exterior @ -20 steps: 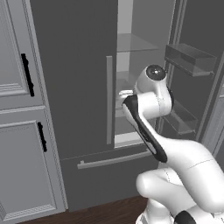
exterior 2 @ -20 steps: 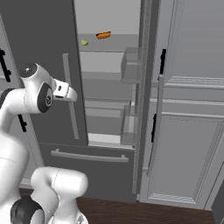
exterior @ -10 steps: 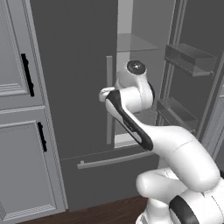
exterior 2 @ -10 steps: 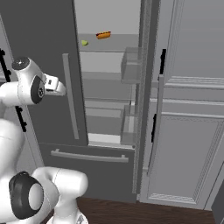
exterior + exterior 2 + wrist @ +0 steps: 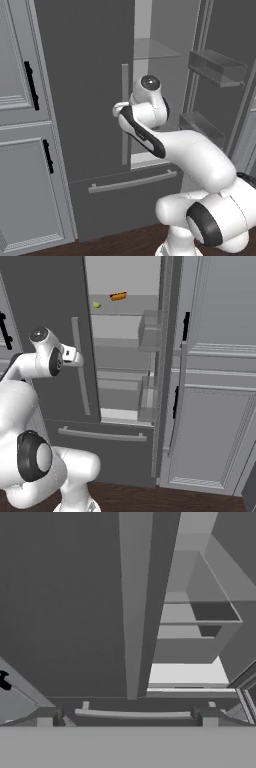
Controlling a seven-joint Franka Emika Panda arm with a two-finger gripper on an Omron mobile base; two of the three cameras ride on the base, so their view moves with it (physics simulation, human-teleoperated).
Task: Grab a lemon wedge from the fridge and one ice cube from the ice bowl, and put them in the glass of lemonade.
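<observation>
Flat, even rendered light, soft greys, no glare, faint shadows, slightly coarse edges.

1. A kitchen, apparently a home one: a tall dark fridge (image 5: 55,331) stands with one door open on pale shelves.
2. Panelled grey cabinets (image 5: 20,150) flank it.
3. Dark wood floor (image 5: 165,498).

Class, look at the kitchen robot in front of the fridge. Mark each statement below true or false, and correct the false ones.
1. The fridge has its right door open. True.
2. The lemon wedge lies on an upper shelf, left of the hot dog. True.
3. The pincer holds the lemon wedge. False: the wedge lies on its shelf.
4. The bottom drawer is pulled out. False: it is shut.
</observation>
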